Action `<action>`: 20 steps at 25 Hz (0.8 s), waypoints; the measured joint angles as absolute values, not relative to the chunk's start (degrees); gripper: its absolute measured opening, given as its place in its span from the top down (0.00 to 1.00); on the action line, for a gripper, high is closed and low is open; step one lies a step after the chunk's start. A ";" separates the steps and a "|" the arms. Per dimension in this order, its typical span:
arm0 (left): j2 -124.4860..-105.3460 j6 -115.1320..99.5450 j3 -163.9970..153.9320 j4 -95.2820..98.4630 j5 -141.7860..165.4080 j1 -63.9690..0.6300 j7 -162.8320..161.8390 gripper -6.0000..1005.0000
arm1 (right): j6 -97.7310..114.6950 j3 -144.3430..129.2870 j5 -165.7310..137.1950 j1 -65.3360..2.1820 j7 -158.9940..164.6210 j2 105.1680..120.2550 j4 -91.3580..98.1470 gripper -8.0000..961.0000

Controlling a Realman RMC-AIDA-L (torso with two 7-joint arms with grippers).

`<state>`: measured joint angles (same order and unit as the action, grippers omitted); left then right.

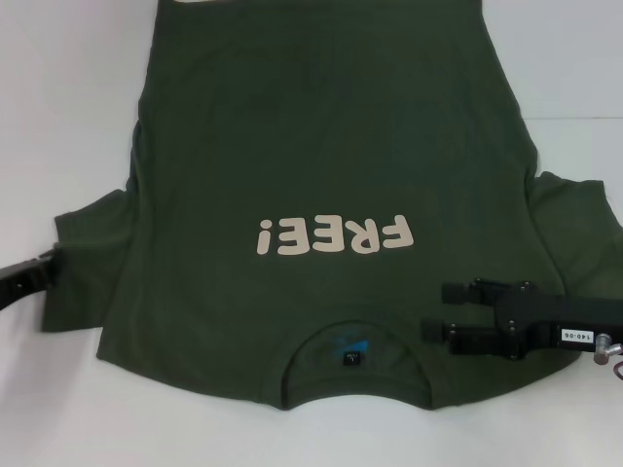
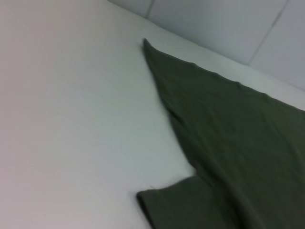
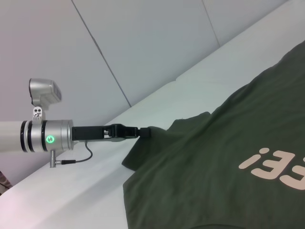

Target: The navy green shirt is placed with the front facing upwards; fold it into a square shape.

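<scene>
Flat: navy green shirt [image 1: 331, 146]; right tool [image 1: 434, 311] open over shoulder.

black tool [image 1: 458, 311], silver wrist [image 3: 47, 138] with green light.

White table [image 1: 58, 117], pale panelled wall [image 3: 143, 43] behind its far edge

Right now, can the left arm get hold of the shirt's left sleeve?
Probably yes. The left gripper sits at the edge of the left sleeve of the navy green shirt, with its fingers shut on the cloth. The right gripper is at the opposite shoulder, well clear.
</scene>
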<state>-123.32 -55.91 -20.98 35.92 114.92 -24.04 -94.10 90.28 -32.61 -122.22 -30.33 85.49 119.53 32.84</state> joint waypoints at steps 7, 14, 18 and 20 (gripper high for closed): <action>-122.39 -51.95 -20.73 37.47 115.14 -24.31 -94.13 0.99 | 90.10 -32.61 -122.17 -30.33 85.45 119.53 32.67 0.06; -121.88 -50.36 -21.04 38.89 115.14 -25.01 -93.97 0.99 | 90.19 -32.61 -122.16 -30.31 85.43 119.53 32.54 0.06; -121.88 -50.71 -21.09 39.81 115.14 -25.57 -94.12 0.99 | 90.22 -32.61 -122.16 -30.26 85.42 119.53 32.52 0.06; -121.89 -51.58 -21.15 40.08 115.14 -25.74 -94.17 0.99 | 90.24 -32.61 -122.16 -30.24 85.42 119.53 32.52 0.06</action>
<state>-121.89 -51.58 -21.15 40.08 115.14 -25.74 -94.17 90.24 -32.61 -122.16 -30.24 85.43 119.53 32.51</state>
